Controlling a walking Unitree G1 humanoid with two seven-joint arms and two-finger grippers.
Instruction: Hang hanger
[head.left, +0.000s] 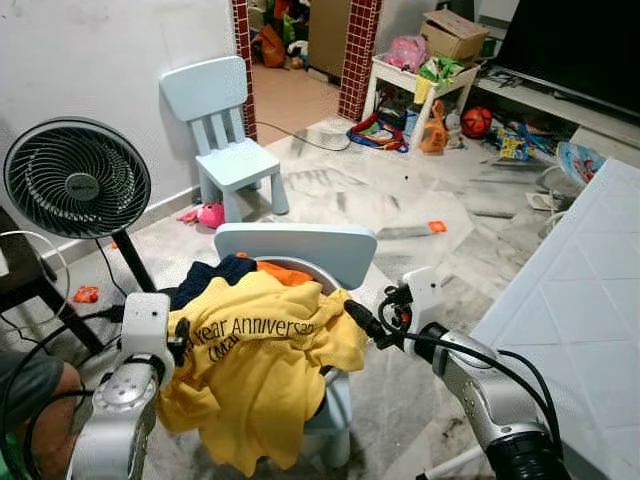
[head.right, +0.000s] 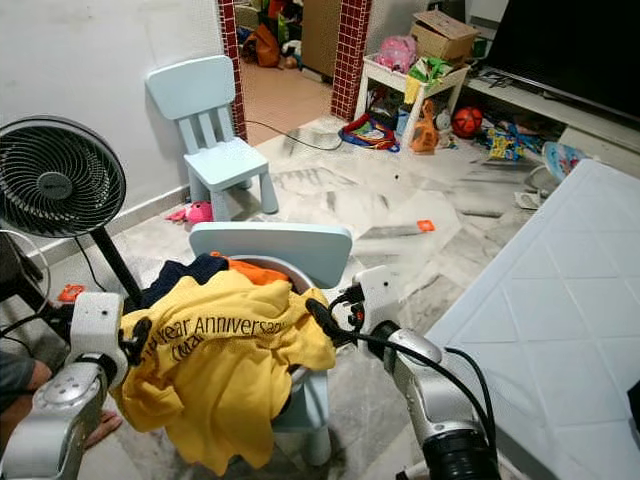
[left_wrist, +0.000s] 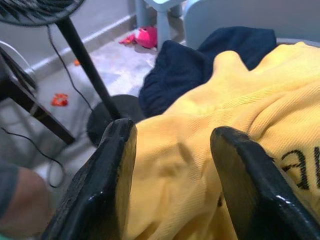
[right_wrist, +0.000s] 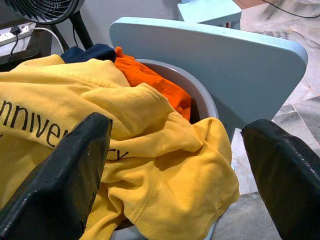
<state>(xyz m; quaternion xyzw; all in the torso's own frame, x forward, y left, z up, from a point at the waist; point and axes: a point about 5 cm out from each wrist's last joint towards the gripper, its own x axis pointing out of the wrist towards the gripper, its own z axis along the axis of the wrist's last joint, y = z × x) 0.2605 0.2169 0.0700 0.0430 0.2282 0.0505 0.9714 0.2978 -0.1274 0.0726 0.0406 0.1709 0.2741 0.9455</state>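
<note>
A yellow shirt (head.left: 255, 375) with black lettering is heaped over a grey basket (right_wrist: 202, 97) on a pale blue child's chair (head.left: 300, 250), spilling past the seat's front edge. No hanger can be made out. The left gripper (left_wrist: 172, 165) straddles the shirt's left side, fingers wide. The right gripper (right_wrist: 175, 165) hovers near its right edge, fingers wide.

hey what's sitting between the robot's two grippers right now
A yellow shirt with black lettering, heaped over a basin on the near chair, lies between the left gripper and right gripper in both eye views.
</note>
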